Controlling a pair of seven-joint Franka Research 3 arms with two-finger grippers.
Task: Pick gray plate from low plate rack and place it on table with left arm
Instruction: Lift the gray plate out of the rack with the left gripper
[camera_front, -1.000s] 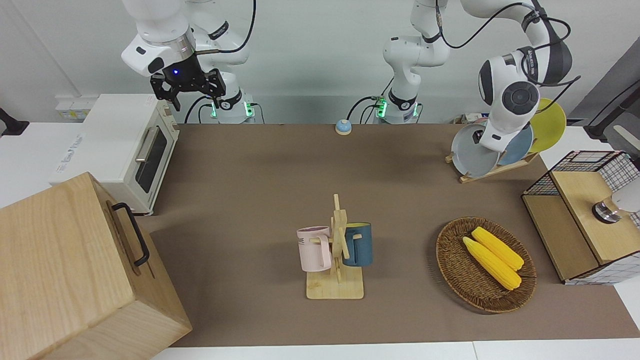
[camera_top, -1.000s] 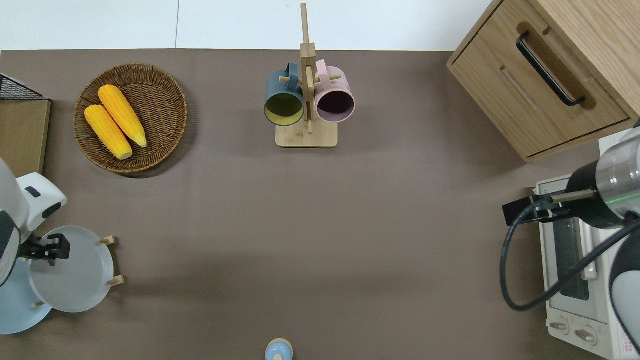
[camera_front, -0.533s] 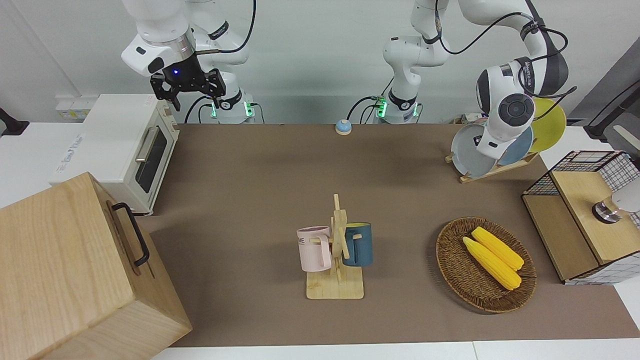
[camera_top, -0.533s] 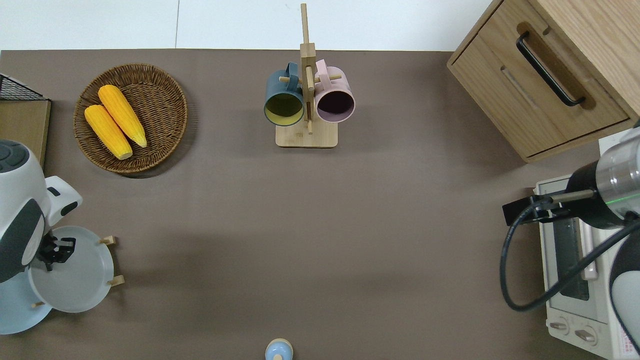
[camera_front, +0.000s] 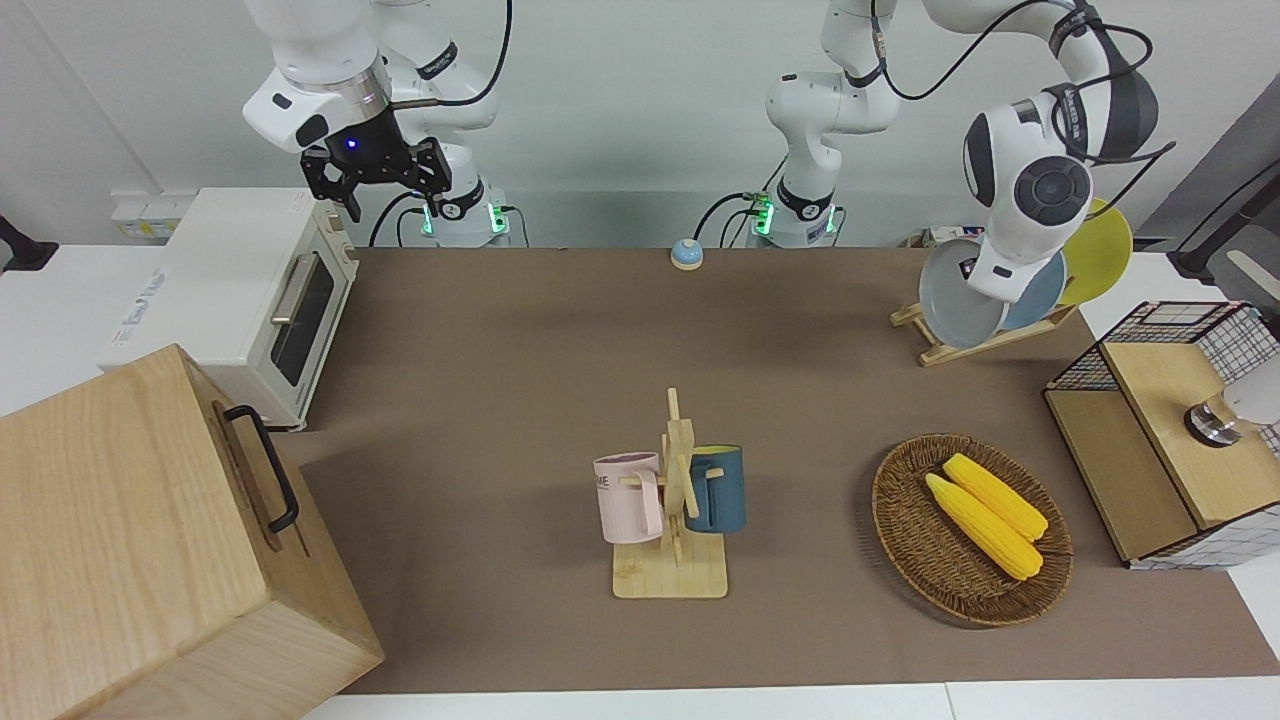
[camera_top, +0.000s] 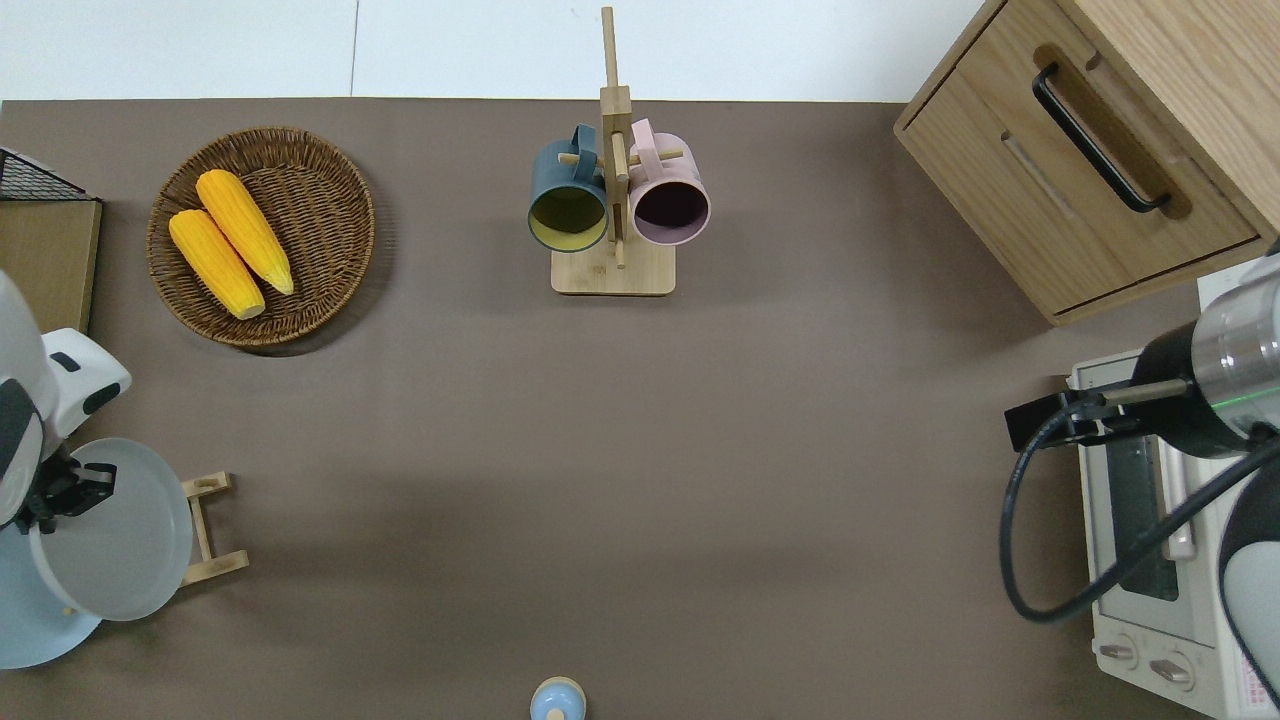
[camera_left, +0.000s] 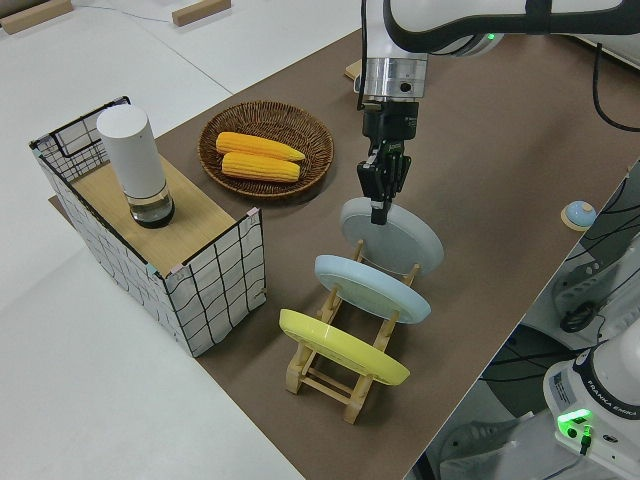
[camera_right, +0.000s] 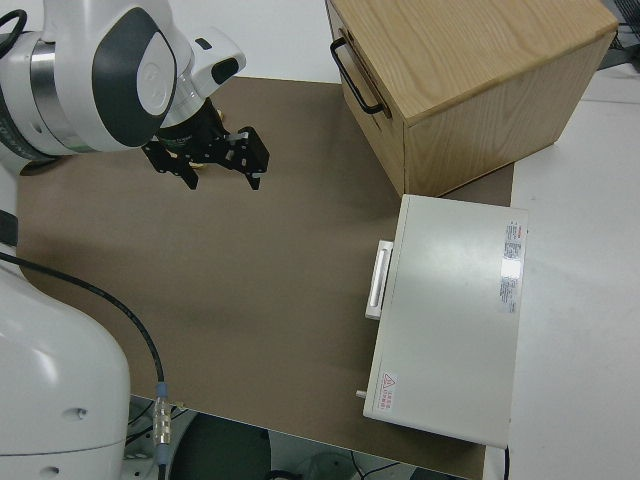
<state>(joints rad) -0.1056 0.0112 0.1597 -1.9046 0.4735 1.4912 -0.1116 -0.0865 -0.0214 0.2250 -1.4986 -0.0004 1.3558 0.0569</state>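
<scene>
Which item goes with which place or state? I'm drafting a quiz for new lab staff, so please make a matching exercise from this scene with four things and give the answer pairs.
Column one:
1. gray plate
2. yellow plate
3. corn cobs
4. pink mug

Column two:
A. lying in the wicker basket
B. hanging on the wooden mug stand
C. gripped at its rim by the left hand, raised over the low plate rack
D. resting in the low plate rack, beside the light-blue plate

Pairs: 1-C, 2-D, 3-A, 4-B
</scene>
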